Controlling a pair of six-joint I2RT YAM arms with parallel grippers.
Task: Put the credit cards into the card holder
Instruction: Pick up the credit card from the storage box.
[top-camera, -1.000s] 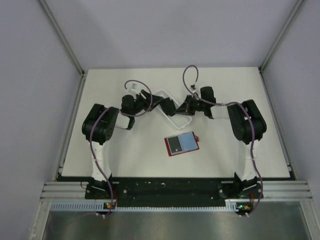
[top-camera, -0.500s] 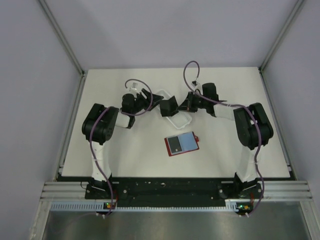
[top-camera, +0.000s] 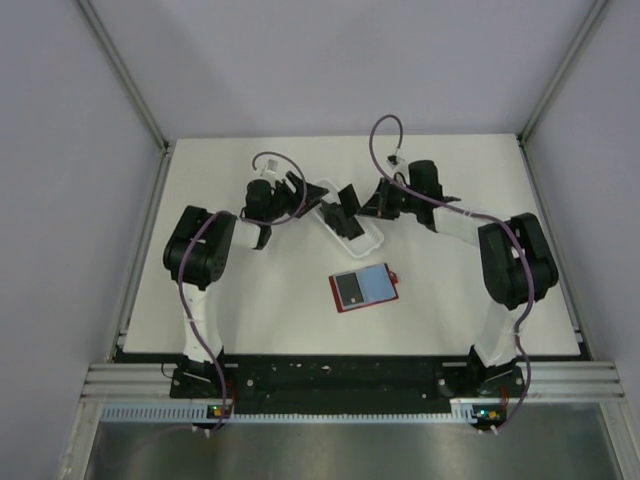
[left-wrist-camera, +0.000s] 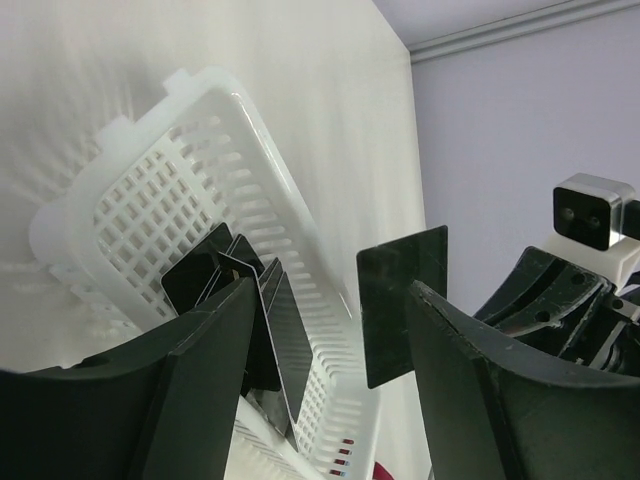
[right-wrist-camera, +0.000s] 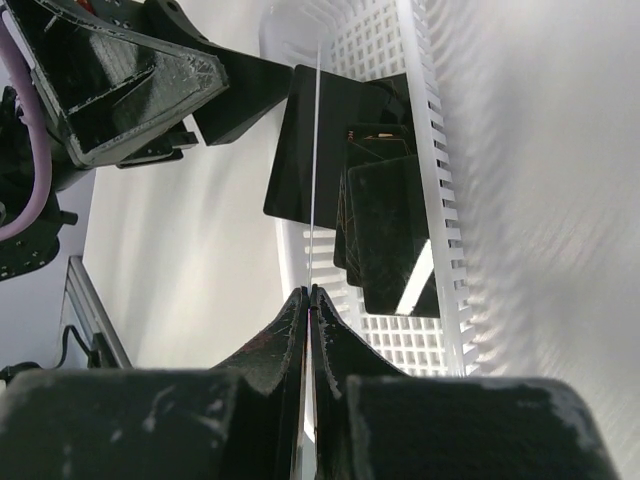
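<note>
The red card holder (top-camera: 365, 288) lies open on the table, its pale blue inside up, with a black card (top-camera: 350, 290) on its left half. My right gripper (top-camera: 360, 205) (right-wrist-camera: 311, 290) is shut on one black credit card (top-camera: 345, 198), seen edge on in the right wrist view (right-wrist-camera: 315, 170) and held above the white tray (top-camera: 372, 238). Several more black cards (left-wrist-camera: 215, 285) (right-wrist-camera: 385, 220) lie in the tray (left-wrist-camera: 190, 150). My left gripper (top-camera: 303, 195) (left-wrist-camera: 330, 290) is open and empty at the tray's left end, facing the held card (left-wrist-camera: 400, 300).
The white slotted tray (right-wrist-camera: 440, 200) sits slanted at the table's far middle, between the two grippers. The left gripper's body (right-wrist-camera: 130, 80) is close to the held card. The right wrist camera (left-wrist-camera: 590, 210) faces the left one. The enclosure walls rise at the table's sides.
My right gripper has lifted a black card out of the tray and carried it a little up and farther back. The tray has stayed as it was. The left gripper has barely moved.
</note>
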